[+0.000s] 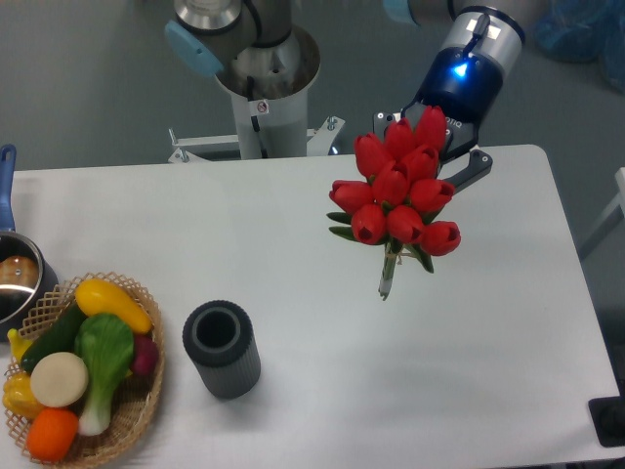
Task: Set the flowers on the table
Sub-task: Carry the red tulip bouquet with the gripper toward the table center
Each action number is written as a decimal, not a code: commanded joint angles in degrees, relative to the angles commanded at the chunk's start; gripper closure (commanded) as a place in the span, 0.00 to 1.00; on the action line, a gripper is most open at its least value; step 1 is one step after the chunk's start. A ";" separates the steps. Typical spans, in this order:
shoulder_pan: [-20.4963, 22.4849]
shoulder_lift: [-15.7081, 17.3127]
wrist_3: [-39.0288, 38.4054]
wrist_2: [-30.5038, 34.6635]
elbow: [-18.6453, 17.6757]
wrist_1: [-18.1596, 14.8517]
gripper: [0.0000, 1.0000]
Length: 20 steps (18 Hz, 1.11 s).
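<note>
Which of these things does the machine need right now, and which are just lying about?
Needed for the job:
- flowers, at the end effector
- table, where they go

Just lying about:
- grey cylinder
- wicker basket of toy vegetables
- pot at the left edge

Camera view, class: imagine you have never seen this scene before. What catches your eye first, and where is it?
The flowers, a bright red tulip bunch, stand out right of centre over the white table, in front of the robot's hand with its glowing blue light. Next comes the wicker basket of colourful toy vegetables at the lower left, with the grey cylinder beside it.
</note>
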 joint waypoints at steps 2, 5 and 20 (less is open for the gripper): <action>-0.09 0.17 0.00 0.61 -0.35 0.09 0.72; 0.00 0.26 -0.09 2.54 0.09 0.00 0.72; -1.67 4.92 -4.22 22.40 -0.61 -0.26 0.72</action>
